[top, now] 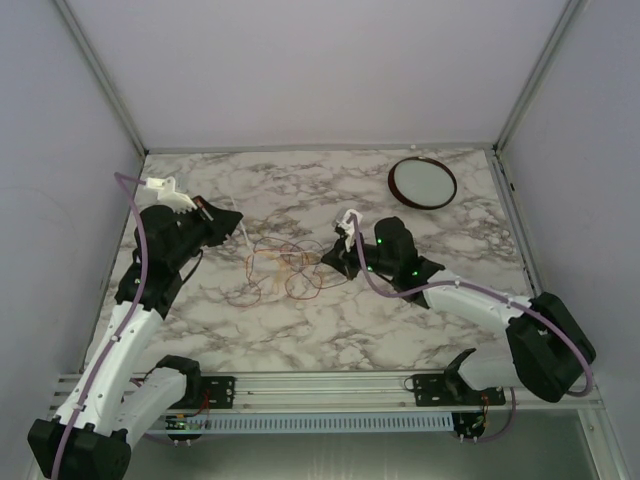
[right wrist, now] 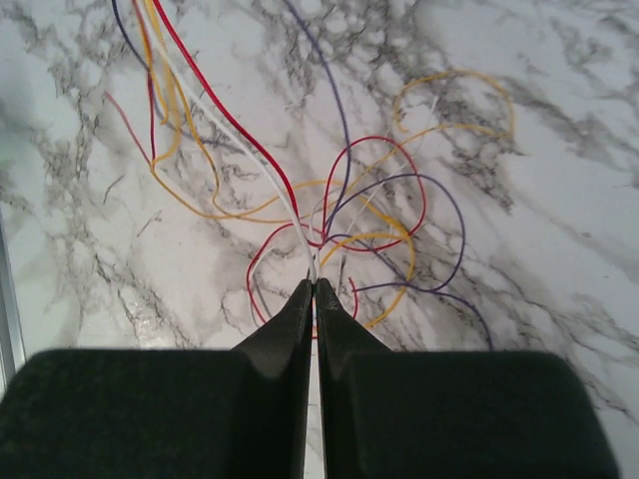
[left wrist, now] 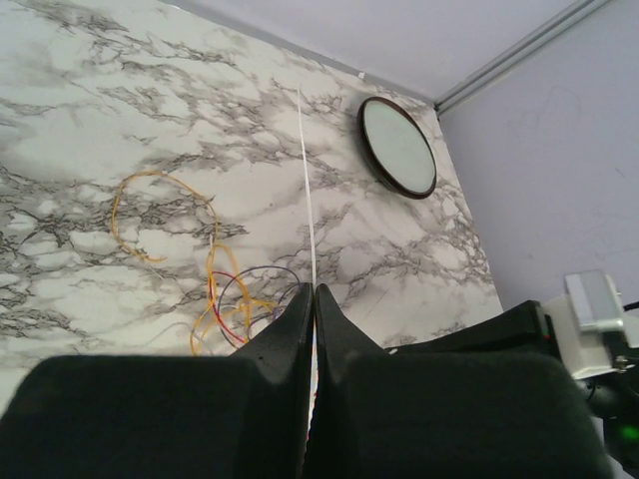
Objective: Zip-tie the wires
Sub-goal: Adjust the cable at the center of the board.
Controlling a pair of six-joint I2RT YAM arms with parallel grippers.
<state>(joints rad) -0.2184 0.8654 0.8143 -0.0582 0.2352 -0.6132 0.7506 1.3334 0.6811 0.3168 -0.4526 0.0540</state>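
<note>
Wires (top: 290,262) | left gripper (left wrist: 312,289) closed on thin white strip (left wrist: 308,180), likely the zip tie, aimed toward far edge | right gripper (right wrist: 313,284) closed, tips touching wires, nearer arm; whether it pinches a strand is unclear | wires loose on worktop (top: 330,330) between both grippers, nearer the arm bases than the dish

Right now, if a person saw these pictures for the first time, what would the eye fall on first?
First the tangle of thin red, orange, yellow and dark wires at the middle of the marble table. Next a thin white strip pinched in the shut left end effector, pointing to the far edge. Last the dark-rimmed round dish at the far right corner.
</note>
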